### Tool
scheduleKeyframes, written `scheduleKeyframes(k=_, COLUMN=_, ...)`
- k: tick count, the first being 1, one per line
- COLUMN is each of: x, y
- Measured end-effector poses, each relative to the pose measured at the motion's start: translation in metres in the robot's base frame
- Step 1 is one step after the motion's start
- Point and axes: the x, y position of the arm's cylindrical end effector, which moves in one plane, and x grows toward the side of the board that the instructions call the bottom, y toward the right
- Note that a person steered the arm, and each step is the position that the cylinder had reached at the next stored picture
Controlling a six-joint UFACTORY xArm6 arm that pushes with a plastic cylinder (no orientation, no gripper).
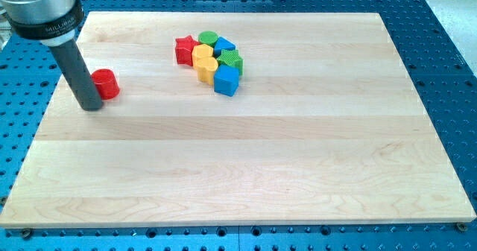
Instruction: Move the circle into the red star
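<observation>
Touching my tip [90, 106] on its right, red circle [106, 83] lies far left of red star [185, 49].

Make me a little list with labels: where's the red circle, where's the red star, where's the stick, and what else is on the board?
red circle: alone near the view's left edge of the wooden board
my tip: just left of the red circle, touching or nearly so
red star: left end of the cluster near the view's top
cluster: green round block, blue block, two yellow blocks, green block, blue cube
circle in star yet: no, well apart
</observation>
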Motion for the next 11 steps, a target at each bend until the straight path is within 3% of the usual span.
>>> scheduleKeyframes(k=4, x=-0.022, y=0.024)
scheduleKeyframes(k=5, x=-0.038, y=0.0)
scheduleKeyframes(k=7, x=-0.044, y=0.079)
scheduleKeyframes(k=8, x=-0.065, y=0.037)
scheduleKeyframes(k=9, x=-0.069, y=0.081)
scheduleKeyframes(k=11, x=-0.069, y=0.108)
